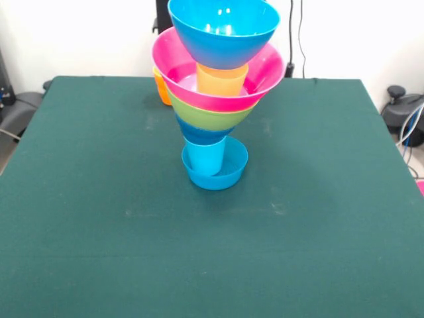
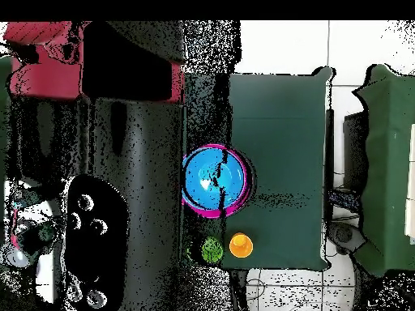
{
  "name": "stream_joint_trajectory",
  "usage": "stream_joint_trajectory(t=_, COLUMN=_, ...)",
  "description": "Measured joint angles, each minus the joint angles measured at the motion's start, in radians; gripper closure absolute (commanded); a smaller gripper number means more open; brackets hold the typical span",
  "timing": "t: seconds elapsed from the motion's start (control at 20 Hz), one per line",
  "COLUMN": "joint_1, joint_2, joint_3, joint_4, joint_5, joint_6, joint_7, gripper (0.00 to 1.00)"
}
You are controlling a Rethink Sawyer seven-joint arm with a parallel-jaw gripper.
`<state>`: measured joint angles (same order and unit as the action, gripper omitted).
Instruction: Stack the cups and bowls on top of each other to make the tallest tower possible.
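Observation:
The tower (image 1: 215, 99) stands in the middle of the green table (image 1: 99, 232). From the bottom it has a small blue bowl (image 1: 228, 173) holding a light blue cup (image 1: 204, 158), then a blue bowl (image 1: 202, 134), the lime green bowl (image 1: 212, 117) and the pink bowl (image 1: 265, 73). A yellow-orange cup (image 1: 222, 79) stands in the pink bowl and bears a large blue bowl (image 1: 224, 30). From above the tower (image 2: 215, 180) shows as a blue bowl inside a pink rim. An orange cup (image 1: 161, 89) (image 2: 241, 244) and a green cup (image 2: 211, 249) stand apart behind it. No gripper shows in the front view.
The table's far edge (image 1: 199, 77) runs well behind the tower. Cables and a black base (image 1: 404, 112) lie off the table's right side. Red and black machine parts (image 2: 49, 61) fill the left of the overhead view.

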<state>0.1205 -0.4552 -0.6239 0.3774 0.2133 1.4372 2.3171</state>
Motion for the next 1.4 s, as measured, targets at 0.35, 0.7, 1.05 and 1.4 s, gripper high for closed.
stream_joint_trajectory(t=0.35, joint_1=-0.014, joint_2=0.0, joint_3=0.021, joint_4=0.009, joint_5=-0.003, joint_6=-0.015, joint_7=-0.031, gripper=1.0)
stream_joint_trajectory(t=0.7, joint_1=-0.032, joint_2=0.001, joint_3=0.041, joint_4=0.035, joint_5=-0.007, joint_6=-0.028, joint_7=-0.063, gripper=1.0)
stream_joint_trajectory(t=1.05, joint_1=-0.049, joint_2=0.001, joint_3=0.062, joint_4=0.064, joint_5=-0.009, joint_6=-0.051, joint_7=-0.068, gripper=1.0)
stream_joint_trajectory(t=1.4, joint_1=-0.05, joint_2=0.002, joint_3=0.077, joint_4=0.087, joint_5=-0.012, joint_6=-0.093, joint_7=-0.068, gripper=1.0)
